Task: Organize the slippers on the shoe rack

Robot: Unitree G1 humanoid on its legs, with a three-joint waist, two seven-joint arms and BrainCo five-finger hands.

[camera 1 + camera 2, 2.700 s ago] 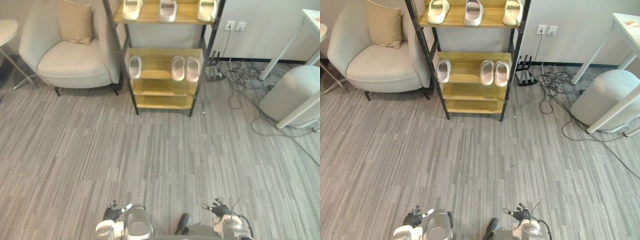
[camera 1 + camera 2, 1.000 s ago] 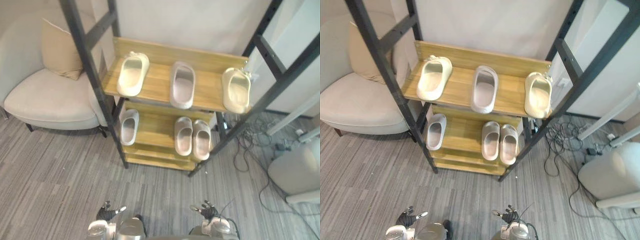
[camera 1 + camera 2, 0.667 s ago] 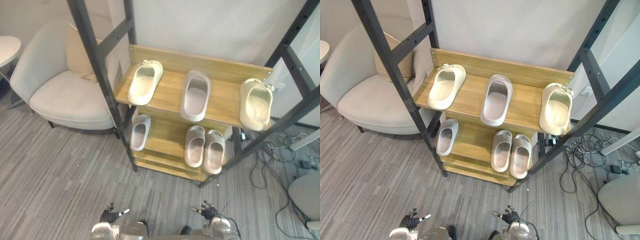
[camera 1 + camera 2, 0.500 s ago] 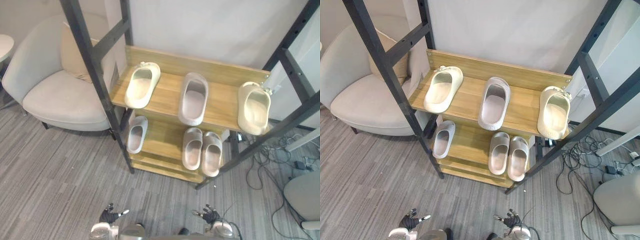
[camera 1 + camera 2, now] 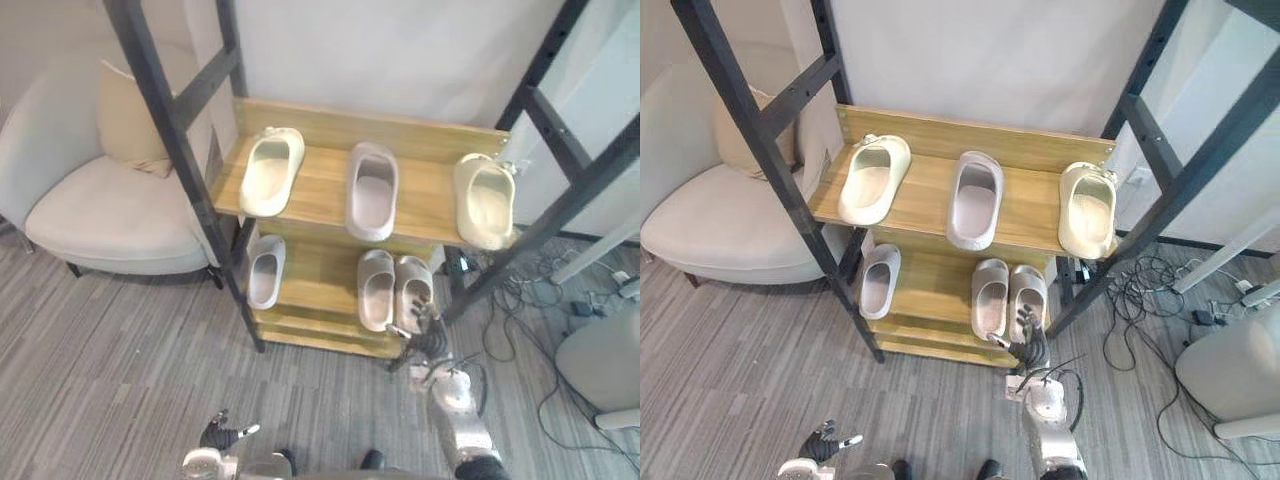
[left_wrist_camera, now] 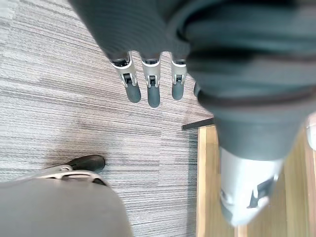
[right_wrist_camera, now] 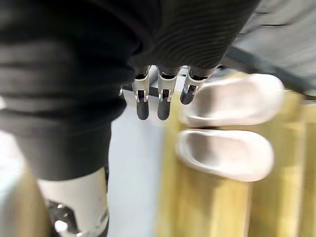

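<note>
This is looking like a lounge corner in an office or lab, furnished like a home. A pale armchair (image 5: 100, 215) with a tan cushion (image 5: 128, 125) is standing on grey striped carpet (image 5: 110, 350) against a white wall (image 5: 380, 60). Beside it, a shoe rack (image 5: 322, 185) of black metal posts and wooden shelves is holding light slippers (image 5: 372, 190) on two shelves. Right of the rack, black cables (image 5: 1132, 285) are lying tangled on the carpet, near a white table leg (image 5: 600, 250) and a rounded grey seat (image 5: 1230, 380). The carpet and loose cabling are suggesting a workplace; the armchair and slippers are giving it a domestic feel.
</note>
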